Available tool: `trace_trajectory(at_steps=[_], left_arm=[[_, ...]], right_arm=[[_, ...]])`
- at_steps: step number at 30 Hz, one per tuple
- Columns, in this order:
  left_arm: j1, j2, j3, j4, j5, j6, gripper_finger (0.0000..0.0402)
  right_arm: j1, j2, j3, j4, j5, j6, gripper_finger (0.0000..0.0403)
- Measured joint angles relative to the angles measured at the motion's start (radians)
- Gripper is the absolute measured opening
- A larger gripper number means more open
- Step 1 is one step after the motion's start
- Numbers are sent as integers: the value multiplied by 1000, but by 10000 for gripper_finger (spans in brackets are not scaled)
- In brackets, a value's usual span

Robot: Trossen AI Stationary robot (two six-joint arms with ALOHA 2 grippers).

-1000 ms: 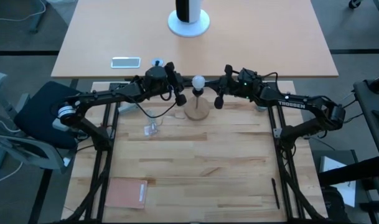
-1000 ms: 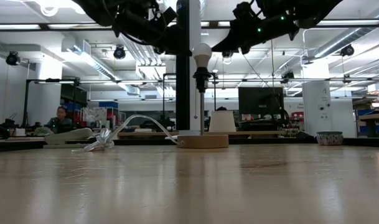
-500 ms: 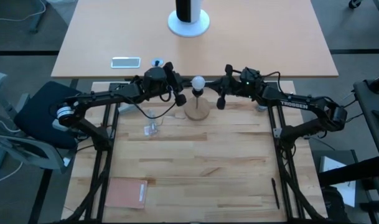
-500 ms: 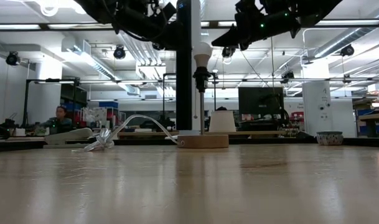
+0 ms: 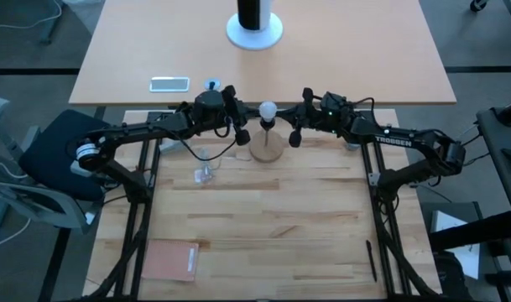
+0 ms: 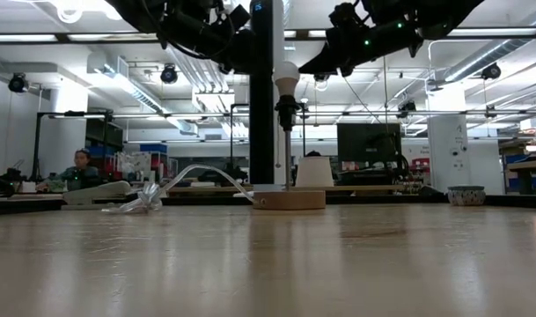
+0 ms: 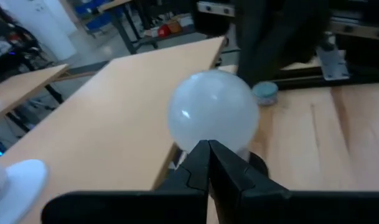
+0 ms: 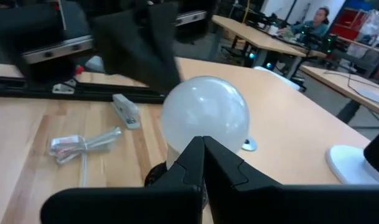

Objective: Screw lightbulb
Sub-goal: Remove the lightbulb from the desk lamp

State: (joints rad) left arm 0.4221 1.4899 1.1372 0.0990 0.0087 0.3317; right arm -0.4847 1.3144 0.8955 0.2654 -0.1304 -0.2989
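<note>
The lightbulb [image 5: 267,110] sits upright in its socket between both hands. The left hand [image 5: 242,126] and right hand [image 5: 296,130] are each pressed together, empty, just beside it.

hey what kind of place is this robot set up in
Probably a shared robotics lab or workshop: rows of benches, a seated person at one, a monitor, and ceiling strip lights beyond the wooden table.

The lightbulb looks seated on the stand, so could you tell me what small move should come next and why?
Probably open the right gripper toward the lightbulb: the bulb sits on its socket, and both grippers, the left gripper included, flank it with jaws shut, holding nothing.
</note>
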Motion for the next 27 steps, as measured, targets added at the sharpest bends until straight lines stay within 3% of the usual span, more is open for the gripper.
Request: trace_trajectory(at_steps=[7, 14, 20, 27], left_arm=[[-3, -14, -1, -7, -3, 3, 0], [1, 3, -1, 50, -140, 8, 0], [2, 47, -1, 145, -118, 30, 0], [4, 45, -1, 141, -48, 27, 0]], right_arm=[[0, -17, 0, -22, 3, -8, 0], [0, -38, 0, -38, -27, -28, 0], [0, -28, 0, -40, -33, -24, 0], [0, -28, 0, -34, -31, -17, 0]])
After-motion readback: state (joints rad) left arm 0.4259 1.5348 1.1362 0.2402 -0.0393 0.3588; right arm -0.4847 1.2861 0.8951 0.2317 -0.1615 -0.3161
